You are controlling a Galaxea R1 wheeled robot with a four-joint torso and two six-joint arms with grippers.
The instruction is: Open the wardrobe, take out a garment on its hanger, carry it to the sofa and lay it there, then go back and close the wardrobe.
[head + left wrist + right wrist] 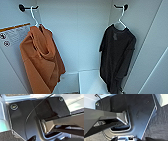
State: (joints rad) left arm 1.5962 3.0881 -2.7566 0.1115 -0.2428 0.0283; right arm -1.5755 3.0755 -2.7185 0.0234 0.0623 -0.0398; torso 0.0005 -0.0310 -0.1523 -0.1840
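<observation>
The wardrobe stands open in front of me in the head view, showing its white inside. On its right side the garment, a long black T-shirt, hangs straight down on the white hanger. The hanger's hook sits over a black peg. Nothing touches the shirt or its hanger.
An orange hooded garment hangs on another white hanger from a black peg on the left. A label is stuck on the left inner panel. A white panel bounds the right. Dark carpet lies below.
</observation>
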